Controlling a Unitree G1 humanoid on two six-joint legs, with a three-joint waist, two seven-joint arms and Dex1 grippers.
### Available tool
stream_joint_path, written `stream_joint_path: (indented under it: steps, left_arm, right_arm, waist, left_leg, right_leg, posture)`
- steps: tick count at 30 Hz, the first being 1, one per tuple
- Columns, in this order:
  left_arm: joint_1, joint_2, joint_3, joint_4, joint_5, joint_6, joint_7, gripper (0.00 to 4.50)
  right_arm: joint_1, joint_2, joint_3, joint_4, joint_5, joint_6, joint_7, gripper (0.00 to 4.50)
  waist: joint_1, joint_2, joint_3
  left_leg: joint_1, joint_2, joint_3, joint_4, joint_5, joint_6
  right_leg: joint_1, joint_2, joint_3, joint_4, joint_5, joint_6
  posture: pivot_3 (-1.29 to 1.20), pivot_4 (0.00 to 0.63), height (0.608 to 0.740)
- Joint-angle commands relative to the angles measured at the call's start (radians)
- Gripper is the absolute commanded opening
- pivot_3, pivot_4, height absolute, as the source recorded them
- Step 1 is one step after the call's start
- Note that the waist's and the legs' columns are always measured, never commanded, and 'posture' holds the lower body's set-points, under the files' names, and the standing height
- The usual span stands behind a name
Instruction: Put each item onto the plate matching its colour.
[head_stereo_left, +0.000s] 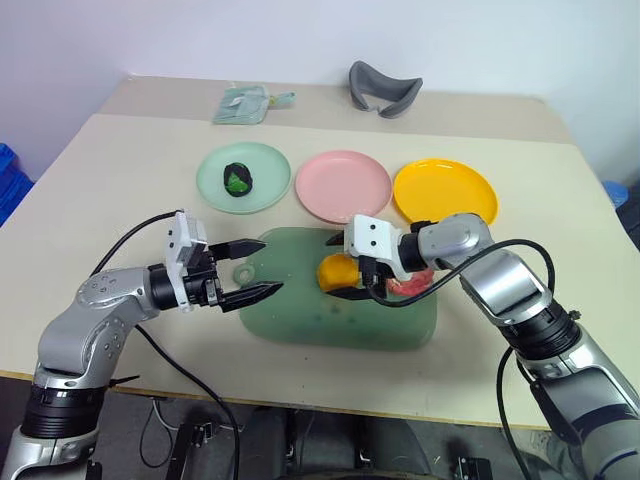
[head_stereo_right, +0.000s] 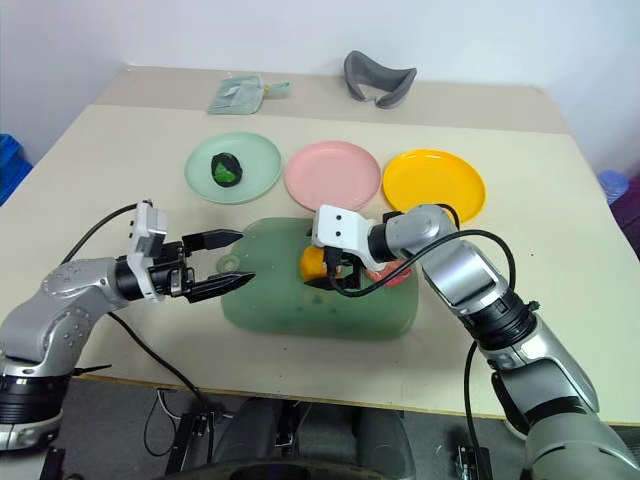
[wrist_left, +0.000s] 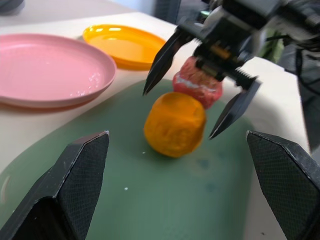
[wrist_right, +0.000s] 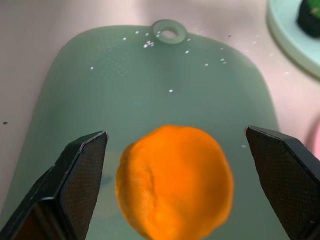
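- Nearest to you, the left gripper (head_stereo_left: 262, 268) stands at the left end of the green mat (head_stereo_left: 300, 320), beside the mat's handle hole (head_stereo_left: 243, 272). Its two black fingers are spread wide and point toward the right. Nothing is held between them.
- Note that the green mat lies on the counter (head_stereo_left: 90, 190) in front of the three plates.
- Locate the orange-yellow lump (head_stereo_left: 335, 271) on the mat, near its middle. The wrist views show it sitting on the mat surface.
- Observe the right gripper (head_stereo_left: 352, 268) over the orange-yellow lump, pointing left and downward. Its fingers are spread apart, one on each side of the lump, and are not touching it.
- Find the pink-red fruit (wrist_left: 197, 85) on the mat just beside the orange-yellow lump, on its right, mostly hidden behind the right gripper in the head views.
- Check the plate row farther back, from left to right: the mint green plate (head_stereo_left: 262, 160), the pink plate (head_stereo_left: 342, 186), the orange-yellow plate (head_stereo_left: 445, 190).
- Confirm that the dark green lump (head_stereo_left: 238, 179) lies on the mint green plate. The pink plate and the orange-yellow plate carry no item.
- At the far edge of the counter you see a green packet (head_stereo_left: 243, 103) and, to its right, a grey curved object (head_stereo_left: 383, 89).
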Motion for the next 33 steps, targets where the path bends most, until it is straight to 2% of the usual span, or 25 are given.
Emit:
stream_joint_path:
  steps: [1,9,12,13,14,15,20,24,27,33]
  left_arm:
    - [0.035,0.041,0.036,-0.085,-0.026,-0.013,-0.023,4.46]
    - [0.121,0.128,0.076,-0.12,0.003,-0.101,-0.094,4.46]
    - [0.135,0.148,0.096,-0.102,0.004,-0.122,-0.112,4.5]
    - [0.138,0.15,0.099,-0.098,0.005,-0.127,-0.114,4.5]
    - [0.139,0.15,0.101,-0.095,0.005,-0.132,-0.113,4.5]
    - [0.141,0.144,0.1,-0.088,0.016,-0.144,-0.105,4.5]
    - [0.138,0.09,0.093,-0.041,0.064,-0.203,-0.04,4.5]
    - [0.121,0.043,0.087,-0.02,0.09,-0.211,0.037,4.5]
    - [0.097,0.008,0.064,-0.019,0.131,-0.208,0.118,4.5]
    - [0.016,-0.07,0.0,-0.052,0.217,-0.179,0.293,4.5]
  right_arm:
    - [-0.021,0.003,0.012,0.023,-0.031,-0.015,0.006,4.5]
    - [-0.02,0.018,0.018,0.074,-0.052,-0.039,0.019,4.5]
    - [-0.021,0.028,0.013,0.093,-0.053,-0.047,0.021,3.72]
    - [-0.02,0.031,0.01,0.096,-0.053,-0.048,0.021,3.19]
    - [-0.02,0.034,0.007,0.098,-0.052,-0.048,0.022,2.85]
    - [-0.019,0.04,0.001,0.1,-0.05,-0.051,0.018,2.75]
    - [-0.004,0.084,-0.058,0.071,0.013,-0.04,0.002,2.75]
    - [-0.057,0.194,-0.241,0.029,0.179,0.047,-0.079,2.75]
    - [-0.137,0.221,-0.345,0.105,0.204,0.043,-0.156,2.75]
    - [-0.341,0.139,-0.447,0.684,0.051,-0.256,-0.349,2.75]
  waist:
    - [-0.003,0.0,0.0]
    - [-0.017,0.0,0.0]
    - [-0.018,0.0,0.0]
    - [-0.018,0.0,0.0]
    - [-0.018,0.0,0.0]
    - [-0.017,0.0,0.0]
    - [-0.018,0.0,0.0]
    - [-0.017,0.0,0.0]
    - [-0.014,0.0,0.0]
    - [-0.013,0.0,0.0]
  left_leg:
    - [0.0,0.0,0.0,0.0,0.0,0.0]
    - [0.0,0.0,0.0,-0.001,0.0,0.0]
    - [0.0,0.0,0.0,-0.001,0.0,0.0]
    - [0.0,0.0,0.0,-0.001,0.0,0.0]
    - [0.0,0.0,0.0,-0.001,0.0,0.0]
    - [0.0,0.0,0.0,-0.001,0.0,0.0]
    - [0.0,0.0,0.0,-0.001,0.0,0.0]
    - [0.0,0.001,0.0,-0.001,0.0,0.0]
    - [0.0,0.0,0.0,-0.001,0.0,0.0]
    - [0.0,-0.001,0.0,-0.001,0.0,0.0]
  right_leg:
    - [0.0,0.0,0.0,0.0,0.0,0.0]
    - [-0.001,0.0,0.0,0.0,0.0,0.0]
    - [-0.001,0.0,0.0,0.0,0.0,0.0]
    - [-0.001,0.0,0.0,0.0,0.0,0.0]
    - [-0.001,0.0,0.0,0.0,0.0,0.0]
    - [-0.001,0.0,0.0,0.0,0.0,0.0]
    - [-0.001,0.0,0.0,0.0,0.0,0.0]
    - [-0.001,0.0,0.0,0.001,0.0,0.0]
    - [-0.001,0.0,0.0,0.001,0.0,0.0]
    - [0.0,-0.001,0.0,0.001,0.0,0.0]
  posture:
    - [0.0,0.15,0.74]
    - [0.0,0.15,0.74]
    - [0.0,0.15,0.74]
    - [0.0,0.15,0.74]
    - [0.0,0.15,0.74]
    - [0.0,0.15,0.74]
    - [0.0,0.15,0.74]
    - [0.0,0.15,0.74]
    - [0.0,0.15,0.74]
    - [0.0,0.15,0.74]
